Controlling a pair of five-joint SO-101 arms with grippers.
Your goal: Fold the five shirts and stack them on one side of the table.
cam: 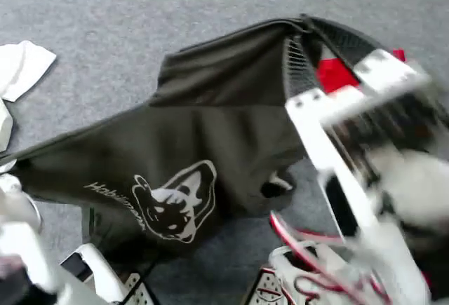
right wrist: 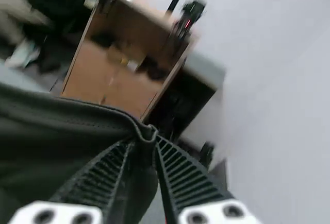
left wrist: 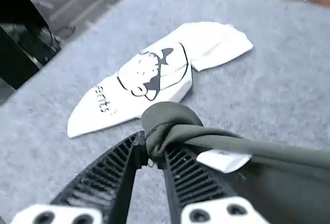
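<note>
Since the left gripper [left wrist: 152,149] is clenched on a bunched corner of the dark shirt [cam: 210,130] and the right gripper [right wrist: 146,142] is clamped on a hemmed edge of the same garment, the shirt hangs stretched between the two arms over the counter [cam: 91,31]. Its printed side faces up and its middle sags toward the grey surface. I judge the step in hand to be spreading this shirt flat before any fold is made.

To do that well, both arms should come down together with the pull between them held even, so the cloth lands as one smooth sheet rather than in ridges. The right hold looks thin, only a seam near the fingertips, so a sharp tug could slip it free; gentle tension is safer. The left hold is a thick wad, and that corner will likely drop crumpled when let go, so it should be drawn outward before release.

Placement matters too. A white shirt [left wrist: 149,77] lies flat on the counter just beyond the left gripper, toward one side of the counter. Red cabling, part of my own arms, sits at the near edge by the arm bases. The dark shirt should settle on the open grey area between them, overlapping neither, with its sleeves spread rather than tucked underneath. A tucked sleeve would spoil the fold.
</note>
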